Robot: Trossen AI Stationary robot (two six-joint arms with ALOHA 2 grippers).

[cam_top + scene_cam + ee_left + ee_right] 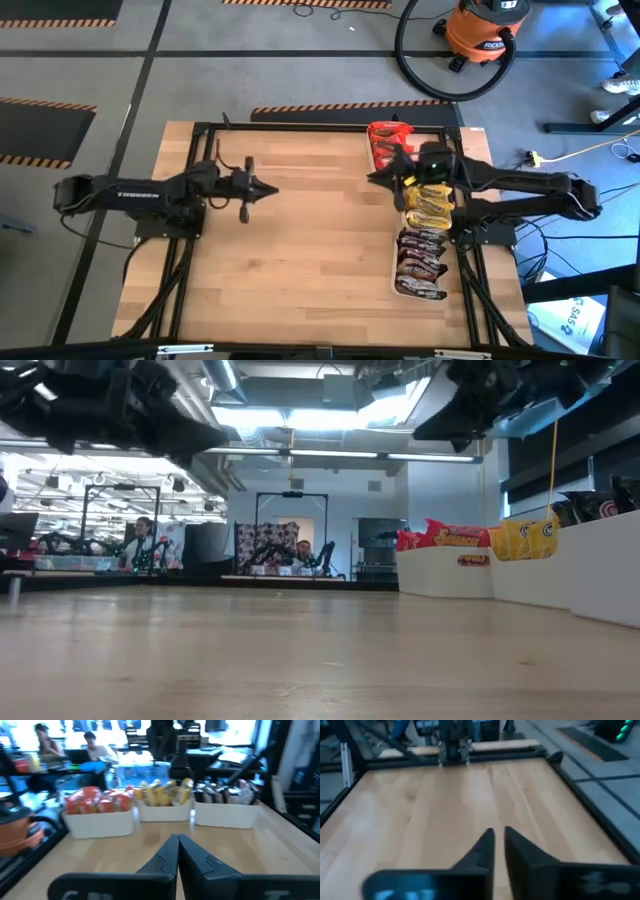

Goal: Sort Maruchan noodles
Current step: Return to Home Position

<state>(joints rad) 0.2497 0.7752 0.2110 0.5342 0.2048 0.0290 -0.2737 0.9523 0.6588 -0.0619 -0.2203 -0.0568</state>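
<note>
The Maruchan noodles stand sorted by colour in three white trays along the table's right side. Red packets (388,145) fill the far tray, yellow packets (430,203) the middle one, and dark brown packets (420,262) the near one. In the left wrist view the same three groups show as red (100,801), yellow (162,795) and brown (225,794). My left gripper (270,188) (177,840) hovers shut over the table's left half, pointing at the trays. My right gripper (375,178) (498,834) hangs shut above the table just left of the trays, holding nothing.
Bare wooden table (310,250) lies between the two arms, inside a black frame (300,127). The trays' white walls (445,572) rise at the table's right side. An orange shop vacuum (485,30) and its hose sit on the floor beyond. People sit in the room behind.
</note>
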